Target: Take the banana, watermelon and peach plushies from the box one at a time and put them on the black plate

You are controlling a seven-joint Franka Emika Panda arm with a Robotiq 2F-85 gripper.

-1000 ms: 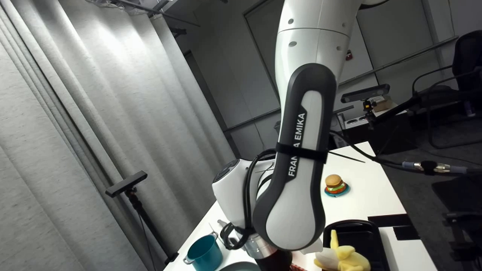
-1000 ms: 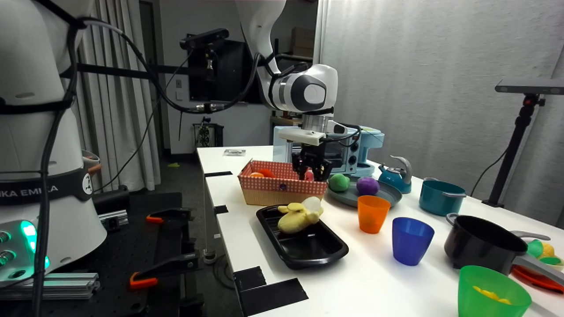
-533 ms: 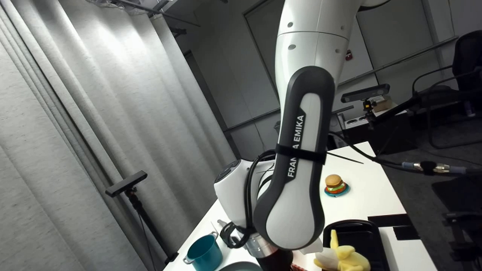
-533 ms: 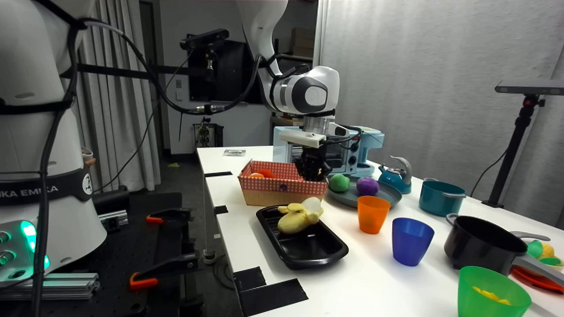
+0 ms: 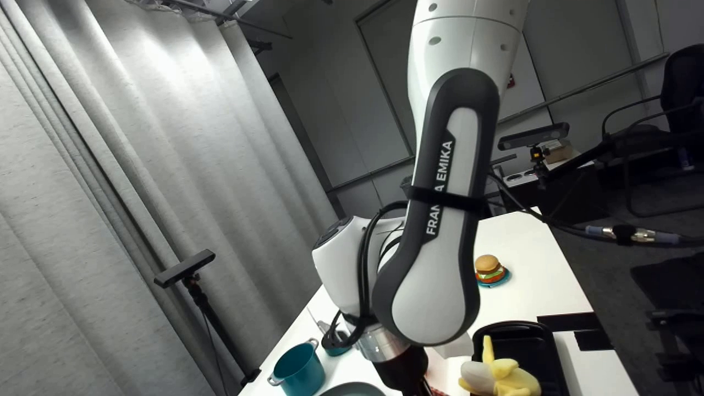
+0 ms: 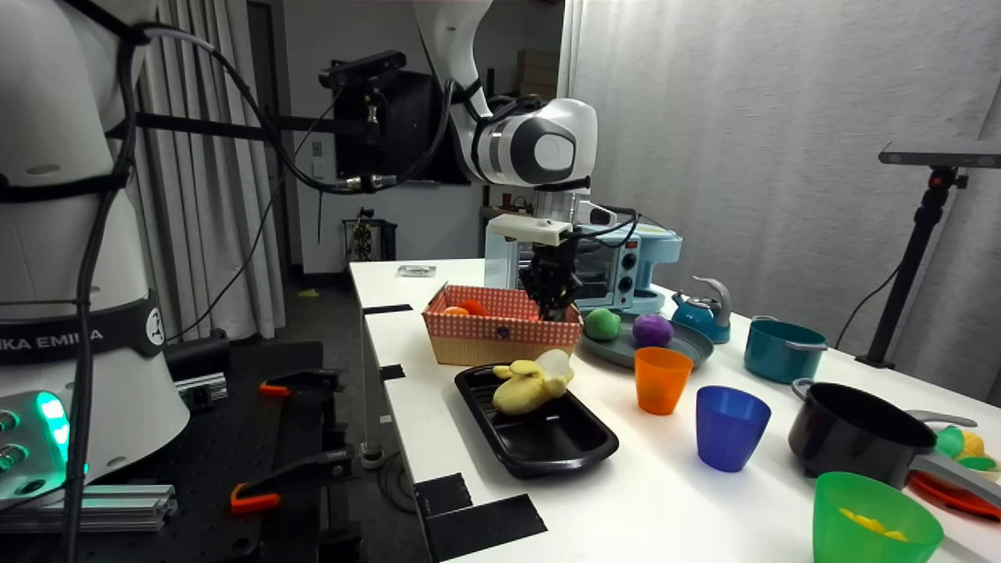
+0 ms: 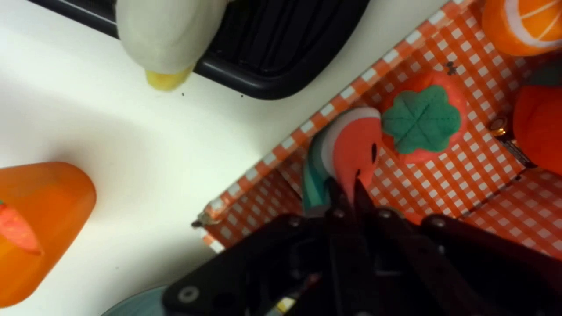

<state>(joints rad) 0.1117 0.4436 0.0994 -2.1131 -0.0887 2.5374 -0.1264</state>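
We see the gripper [image 7: 348, 188] sitting higher at the box [image 6: 469, 349] than half a second ago, its fingers [image 7: 363, 200] drawn nearly together, pinching the watermelon [image 7: 355, 151] by its pink part inside; just beside the box, the banana [image 6: 528, 389] lies unmoved in the black plate [image 6: 551, 447].

The watermelon [image 7: 347, 149] is pink and green, the box [image 7: 474, 175] red-checked.
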